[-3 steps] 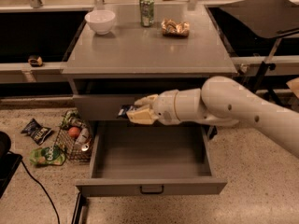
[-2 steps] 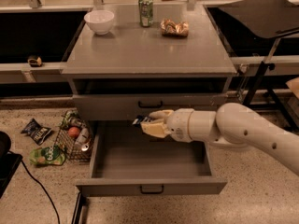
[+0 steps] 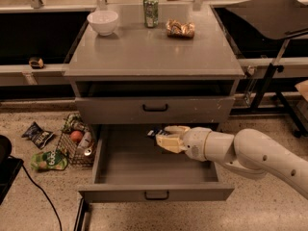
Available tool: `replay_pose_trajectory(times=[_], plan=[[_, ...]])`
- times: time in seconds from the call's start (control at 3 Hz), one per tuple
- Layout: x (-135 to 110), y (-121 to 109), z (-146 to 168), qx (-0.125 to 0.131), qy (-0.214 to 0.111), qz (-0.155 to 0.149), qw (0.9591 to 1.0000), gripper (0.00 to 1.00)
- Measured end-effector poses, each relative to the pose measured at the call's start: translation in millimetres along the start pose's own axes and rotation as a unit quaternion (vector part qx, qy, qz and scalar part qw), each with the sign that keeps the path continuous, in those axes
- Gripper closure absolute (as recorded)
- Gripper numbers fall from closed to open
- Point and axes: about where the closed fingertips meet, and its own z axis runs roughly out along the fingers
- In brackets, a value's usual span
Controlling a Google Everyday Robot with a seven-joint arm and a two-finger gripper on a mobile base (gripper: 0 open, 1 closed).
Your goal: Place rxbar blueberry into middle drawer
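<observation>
The middle drawer [image 3: 149, 194] is pulled open under the grey cabinet, with a low front panel, a small black handle and a plain grey tray. My gripper [image 3: 163, 137] reaches in from the right over the back of that tray, just below the closed drawer above. It is shut on the rxbar blueberry [image 3: 155, 133], whose dark end sticks out to the left of the pale fingers [image 3: 169, 143]. The bar is held above the tray floor.
On the cabinet top [image 3: 149, 52] stand a white bowl [image 3: 102, 21], a green can [image 3: 150, 11] and a golden-brown snack bag [image 3: 180, 29]. A wire basket [image 3: 76, 142] with items and loose snack bags [image 3: 38, 134] lie on the floor at left. A black stand [image 3: 269, 66] is at right.
My gripper with the bar has moved down and to the right, from in front of the upper drawer face to over the back of the open drawer's tray.
</observation>
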Motion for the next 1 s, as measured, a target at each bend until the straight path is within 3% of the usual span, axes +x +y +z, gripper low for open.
replay_pose_trajectory(times=[0.33,0.67,1.0], plan=[[23,-15,-4,0.038,0.023,0.017,0.9989,1.00],[88,-57,-16,0.101,0.056,0.073,0.9907,1.00],[131,-81,-20,0.121,0.062,0.117,0.9839,1.00]])
